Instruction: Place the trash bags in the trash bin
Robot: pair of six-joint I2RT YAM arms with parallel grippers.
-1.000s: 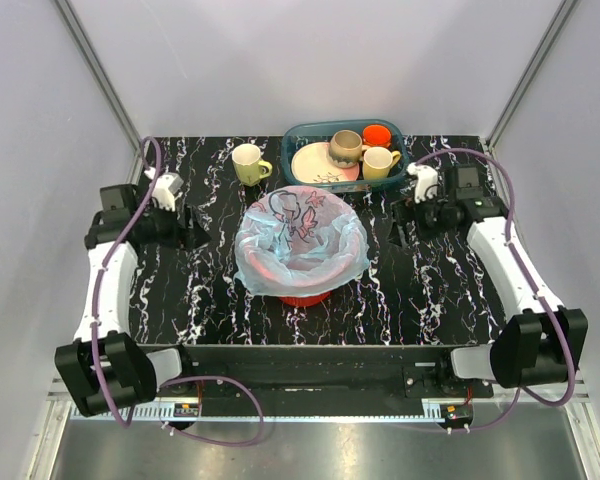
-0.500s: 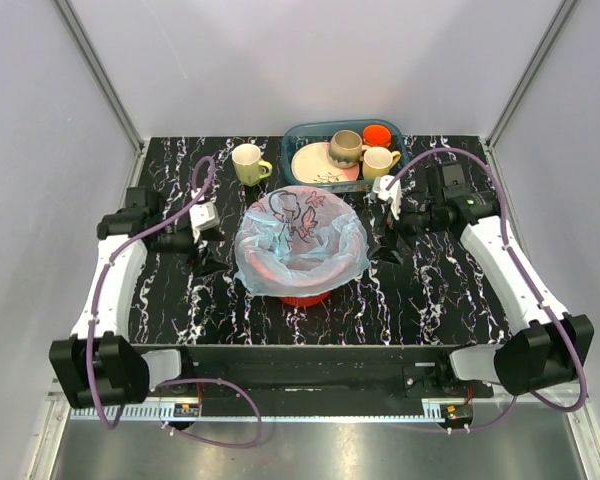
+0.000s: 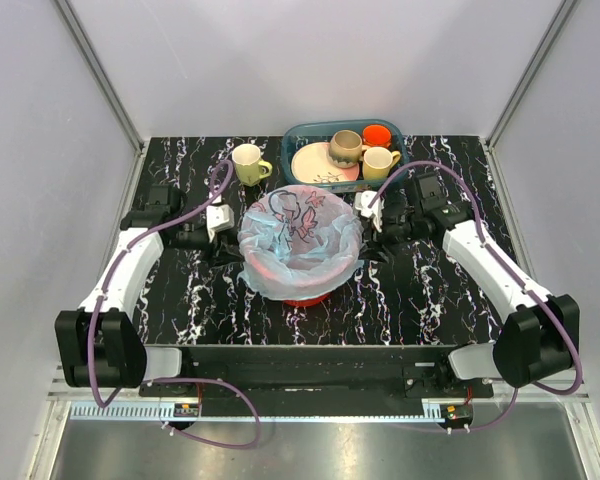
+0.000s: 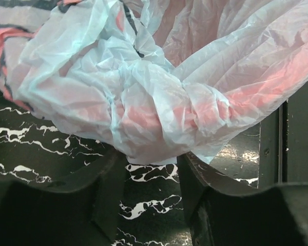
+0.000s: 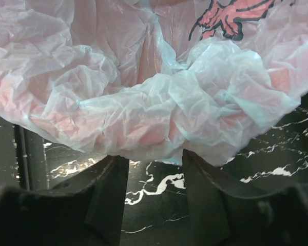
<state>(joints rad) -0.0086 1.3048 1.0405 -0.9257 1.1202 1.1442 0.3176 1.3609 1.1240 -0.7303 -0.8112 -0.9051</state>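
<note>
Overhead view: the bag [image 3: 300,238] is draped over the basket [image 3: 302,297] at frame centre, with its hem hanging outside the rim. Only the basket's lower red wall shows. The left gripper [image 3: 232,252] sits at the bag's left flank and the right gripper [image 3: 372,244] at its right flank. Both are equally near and face each other across it.

Left wrist view: the bag [image 4: 154,102] fills the upper frame. Its bunched hem hangs directly ahead, just above the left gripper [image 4: 152,171]. The jaws stand apart with the table [image 4: 149,205] showing between them, and nothing is pinched.

Right wrist view: the layout is the same. The hem of the bag [image 5: 159,118] runs crosswise just above the right gripper [image 5: 155,169], whose jaws are apart and unclamped. Judgement: each hem lies straight ahead, and both grippers are already closing.
</note>
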